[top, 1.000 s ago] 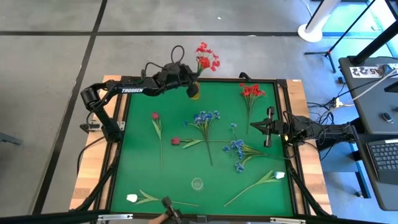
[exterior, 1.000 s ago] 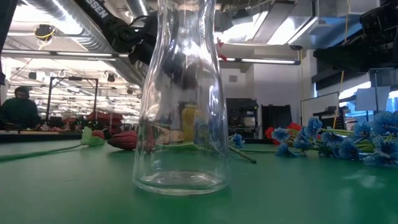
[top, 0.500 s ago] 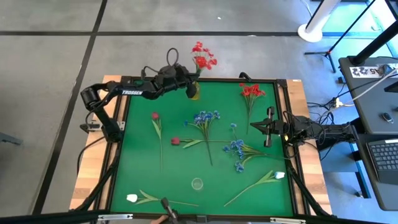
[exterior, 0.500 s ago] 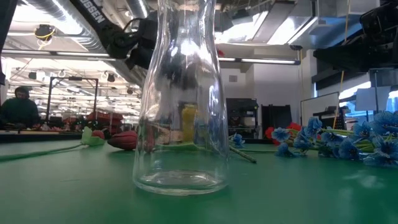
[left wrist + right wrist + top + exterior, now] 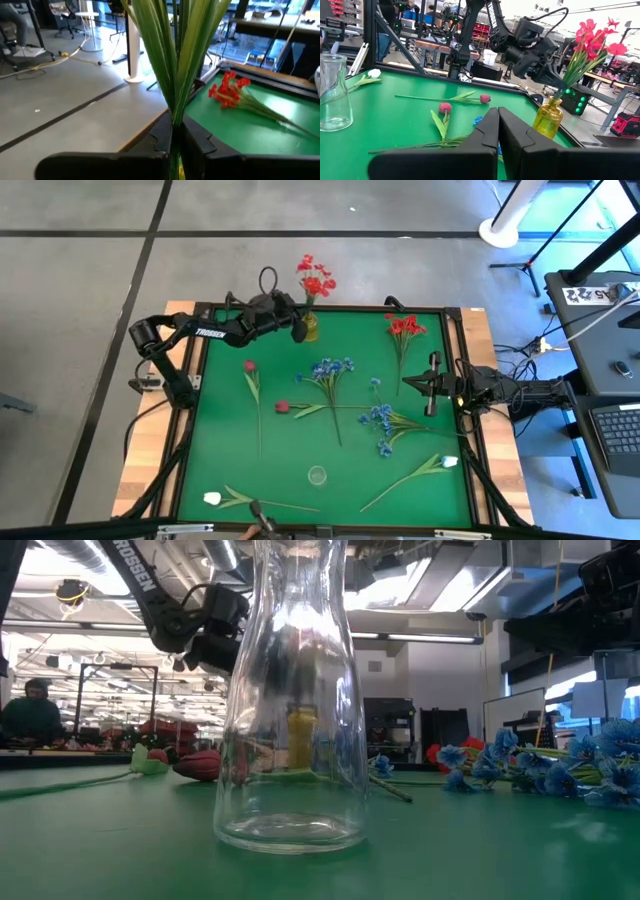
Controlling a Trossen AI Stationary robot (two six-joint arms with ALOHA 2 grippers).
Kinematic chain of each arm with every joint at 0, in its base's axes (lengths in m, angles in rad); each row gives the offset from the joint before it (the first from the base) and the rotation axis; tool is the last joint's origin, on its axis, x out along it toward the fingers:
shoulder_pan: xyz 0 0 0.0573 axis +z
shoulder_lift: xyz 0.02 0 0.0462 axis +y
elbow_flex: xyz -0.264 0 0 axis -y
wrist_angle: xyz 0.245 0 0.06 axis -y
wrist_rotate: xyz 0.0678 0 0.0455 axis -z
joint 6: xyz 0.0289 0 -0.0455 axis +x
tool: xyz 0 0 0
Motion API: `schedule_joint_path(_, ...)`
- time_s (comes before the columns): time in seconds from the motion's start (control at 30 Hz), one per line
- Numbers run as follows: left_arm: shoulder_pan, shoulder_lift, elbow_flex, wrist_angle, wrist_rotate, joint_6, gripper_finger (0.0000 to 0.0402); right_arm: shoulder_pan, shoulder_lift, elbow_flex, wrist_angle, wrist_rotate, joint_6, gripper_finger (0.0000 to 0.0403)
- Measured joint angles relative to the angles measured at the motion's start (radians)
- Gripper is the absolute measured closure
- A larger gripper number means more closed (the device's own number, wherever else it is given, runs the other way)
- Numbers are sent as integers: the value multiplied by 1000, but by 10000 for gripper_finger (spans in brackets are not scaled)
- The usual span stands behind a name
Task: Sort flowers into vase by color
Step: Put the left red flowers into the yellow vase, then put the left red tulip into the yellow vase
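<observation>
My left gripper [image 5: 297, 328] is at the middle of the table's far edge, shut on a red small-blossom spray [image 5: 314, 278] that stands in a small yellow vase [image 5: 311, 330]. My right gripper [image 5: 424, 386] waits shut above the table's right side. On the green mat lie a second red spray [image 5: 405, 326], two blue sprays [image 5: 333, 368] [image 5: 380, 420], a long-stemmed red bud [image 5: 250, 367], a dark red rosebud [image 5: 283, 407] and two white tulips [image 5: 213, 498] [image 5: 448, 462]. A clear glass vase [image 5: 317, 475] stands near the near edge. My left gripper pinches the red spray's bundled green stems and leaves [image 5: 174, 112] between its two fingers, just above the yellow vase's mouth [image 5: 554, 100]. The fingers come level from the table's left, across the stems. The spray stands nearly upright, its lower end in the vase.
The mat has a raised dark frame [image 5: 330, 307] all round. The yellow vase stands right at the far frame. Loose flowers cover the mat's middle and right. The clear vase [image 5: 290, 690] fills the low view's foreground. People and equipment are in the room beyond.
My left gripper has moved toward the table's left, staying shut on the red spray. The spray's blossoms have swung leftward with it, while its lower end has stayed in the yellow vase. The right arm has kept still.
</observation>
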Motion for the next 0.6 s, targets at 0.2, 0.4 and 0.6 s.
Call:
schedule_joint_path(0.2, -6, 0, 0, -8, -5, 21, 333, 0, 0, 0, 0, 0, 0, 395)
schedule_joint_path(0.4, -19, -8, 0, -45, -4, 41, 264, 0, 0, 0, 0, 0, 0, 395)
schedule_joint_path(0.6, -18, -91, 0, -198, -68, 68, 196, 0, 0, 0, 0, 0, 0, 395)
